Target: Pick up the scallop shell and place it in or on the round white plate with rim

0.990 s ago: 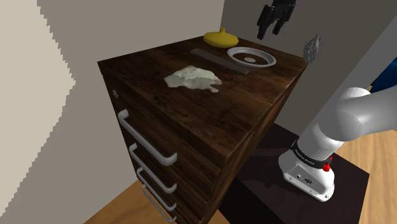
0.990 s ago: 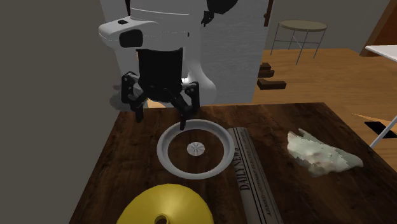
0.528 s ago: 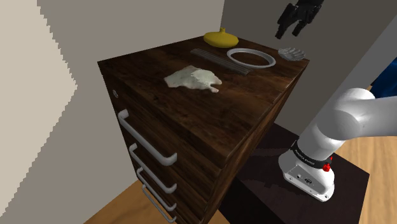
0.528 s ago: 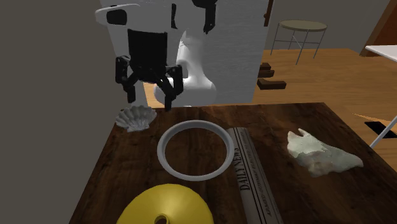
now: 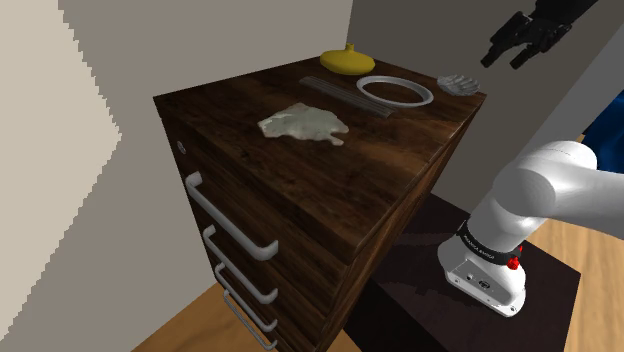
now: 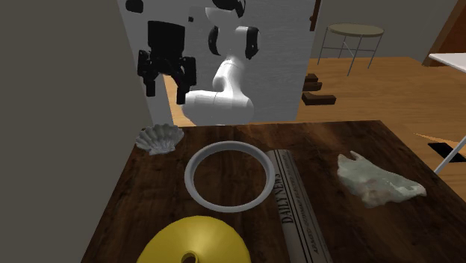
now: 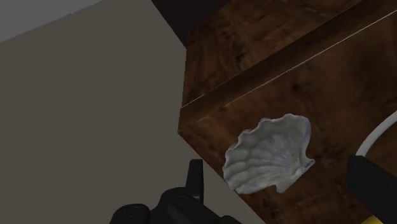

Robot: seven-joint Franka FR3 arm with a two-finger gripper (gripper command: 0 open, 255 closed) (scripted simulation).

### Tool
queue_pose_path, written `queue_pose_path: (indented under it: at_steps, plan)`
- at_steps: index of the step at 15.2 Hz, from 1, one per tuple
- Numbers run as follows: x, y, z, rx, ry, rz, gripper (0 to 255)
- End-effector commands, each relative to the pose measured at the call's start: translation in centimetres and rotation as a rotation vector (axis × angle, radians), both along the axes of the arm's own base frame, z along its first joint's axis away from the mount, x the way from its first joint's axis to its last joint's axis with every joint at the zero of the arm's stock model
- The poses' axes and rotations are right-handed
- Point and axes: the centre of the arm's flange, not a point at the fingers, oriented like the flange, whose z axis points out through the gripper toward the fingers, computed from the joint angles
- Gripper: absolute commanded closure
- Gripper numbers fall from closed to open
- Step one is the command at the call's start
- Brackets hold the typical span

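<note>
Pale grey scallop shell (image 5: 459, 83) lies on top of the dark wooden dresser (image 5: 330, 170), at its corner in the upper right of the shoulder view; it is just beside the round white plate (image 5: 396, 103) but outside its rim; I see the gripper (image 5: 507, 58) higher and further right, well apart from the shell, fingers wide apart, holding nothing.

Dresser (image 5: 350, 170) carries shell (image 6: 159, 139), plate (image 6: 228, 205), newspaper (image 6: 295, 202), cloth (image 6: 377, 183), gourd (image 6: 194, 243)

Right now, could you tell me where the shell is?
The shell lies on the dresser at its far-left corner in the second exterior view, just outside the plate.
</note>
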Motion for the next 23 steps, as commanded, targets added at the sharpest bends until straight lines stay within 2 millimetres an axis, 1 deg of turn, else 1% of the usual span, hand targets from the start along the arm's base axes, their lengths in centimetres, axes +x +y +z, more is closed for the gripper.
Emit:
queue_pose_path:
  at_steps: [1, 8, 16, 17, 23]
  plan:
    - [-1.2, -0.4, -0.4, 0.005, -0.020, -0.024, 0]
    - [0.0, -0.8, -3.7, 0.005, -0.020, -0.024, 0]
    - [0.0, -0.8, -3.6, 0.005, -0.020, -0.024, 0]
    - [0.0, -0.8, -3.6, 0.005, -0.020, -0.024, 255]
    - [0.0, -0.8, -3.6, 0.005, -0.020, -0.024, 255]
